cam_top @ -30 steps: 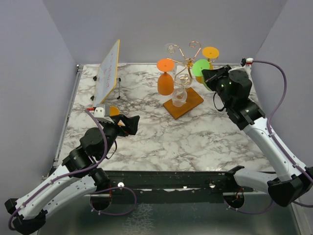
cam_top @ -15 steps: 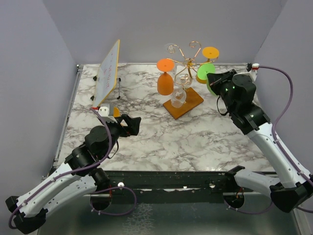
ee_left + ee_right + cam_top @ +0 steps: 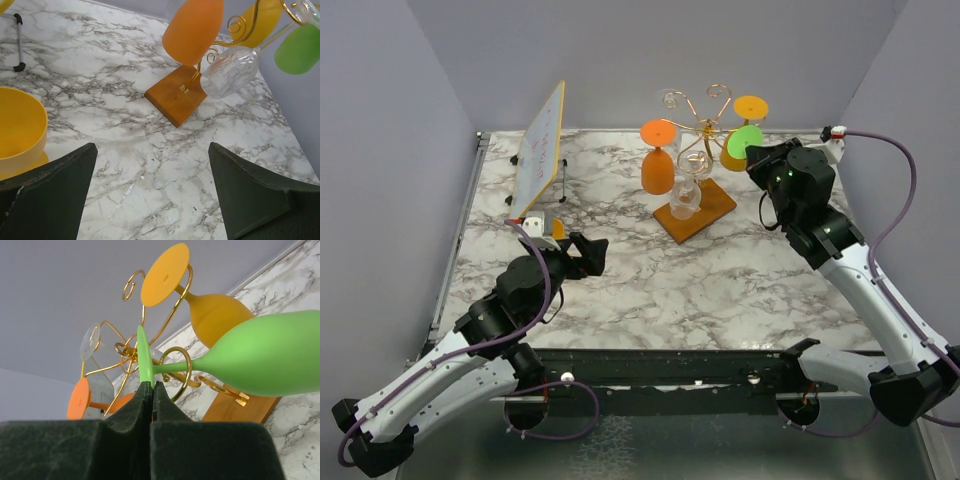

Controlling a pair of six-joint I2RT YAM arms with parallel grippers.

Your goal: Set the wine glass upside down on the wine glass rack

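The green wine glass (image 3: 270,355) hangs upside down at the right side of the wine glass rack (image 3: 698,130). Its stem runs through one curled gold arm (image 3: 175,372). My right gripper (image 3: 151,385) is shut on the edge of the glass's flat green foot (image 3: 744,140). The rack's wooden base (image 3: 175,95) sits on the marble table. My left gripper (image 3: 151,146) hovers well above the table's near left, open, with nothing between its fingers.
On the rack hang an orange glass (image 3: 659,160), a yellow glass (image 3: 751,108) and a clear glass (image 3: 687,190). A tilted whiteboard (image 3: 540,150) stands at the back left. A yellow bowl (image 3: 17,125) sits just left of my left gripper.
My right wrist has shifted and turned slightly beside the rack, carrying the green glass's foot a little to the right. The left arm has barely moved.
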